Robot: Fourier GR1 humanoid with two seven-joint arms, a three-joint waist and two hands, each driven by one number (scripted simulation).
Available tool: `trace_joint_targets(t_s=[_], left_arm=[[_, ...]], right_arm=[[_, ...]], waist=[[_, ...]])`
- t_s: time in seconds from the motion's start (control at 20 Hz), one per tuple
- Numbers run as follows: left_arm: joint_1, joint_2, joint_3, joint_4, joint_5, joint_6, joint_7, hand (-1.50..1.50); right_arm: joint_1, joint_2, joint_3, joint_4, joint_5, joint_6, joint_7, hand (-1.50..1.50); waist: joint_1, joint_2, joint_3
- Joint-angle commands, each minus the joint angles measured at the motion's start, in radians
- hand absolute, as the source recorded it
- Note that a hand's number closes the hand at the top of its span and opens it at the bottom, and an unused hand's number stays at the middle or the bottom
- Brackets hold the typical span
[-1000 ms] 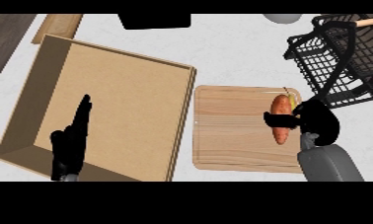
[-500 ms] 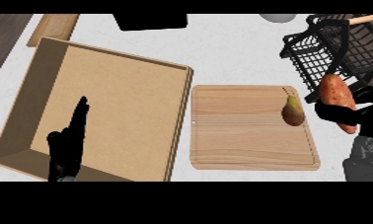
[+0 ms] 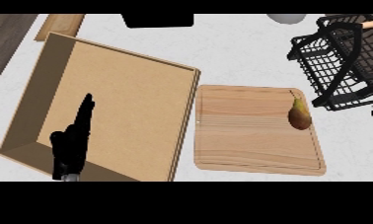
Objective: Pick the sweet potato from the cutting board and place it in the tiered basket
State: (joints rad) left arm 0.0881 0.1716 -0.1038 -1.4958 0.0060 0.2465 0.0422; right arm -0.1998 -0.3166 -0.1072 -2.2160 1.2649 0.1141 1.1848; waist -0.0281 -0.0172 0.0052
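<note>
A brown pear (image 3: 299, 115) is lying with its stem pointing toward the view's top, well right of the big wooden box (image 3: 124, 94). That box is sitting askew on the pale worktop (image 3: 233, 55), its low walls showing. Up top, a black object (image 3: 158, 19) is poking in from the edge, a grey round thing (image 3: 285, 17) is peeking in further right, and a wooden plank (image 3: 59, 24) is resting just beyond the box's far corner.
</note>
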Motion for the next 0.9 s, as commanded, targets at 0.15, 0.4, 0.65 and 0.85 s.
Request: trace_joint_targets(t_s=[0.15,0.4,0.65,0.85], left_arm=[[0.005,-0.024,-0.028,0.063,-0.019,-0.008,0.006,0.0],[0.009,-0.045,-0.035,0.086,-0.033,0.004,-0.014,0.0],[-0.041,-0.02,0.005,0.106,-0.007,-0.028,-0.007,0.0],[-0.023,-0.057,-0.04,0.1,-0.058,0.009,-0.004,0.0]], right_arm=[[-0.215,-0.018,-0.105,-0.003,0.034,0.284,0.174,1.5],[-0.328,-0.043,-0.249,0.161,0.003,0.273,0.085,1.5],[-0.443,-0.083,-0.337,0.319,-0.003,0.275,0.006,1.5],[-0.501,-0.134,-0.42,0.467,-0.053,0.254,-0.094,1.5]], waist=[[0.028,0.015,-0.009],[0.033,0.019,-0.008],[0.032,0.02,-0.007],[0.033,0.019,-0.006]])
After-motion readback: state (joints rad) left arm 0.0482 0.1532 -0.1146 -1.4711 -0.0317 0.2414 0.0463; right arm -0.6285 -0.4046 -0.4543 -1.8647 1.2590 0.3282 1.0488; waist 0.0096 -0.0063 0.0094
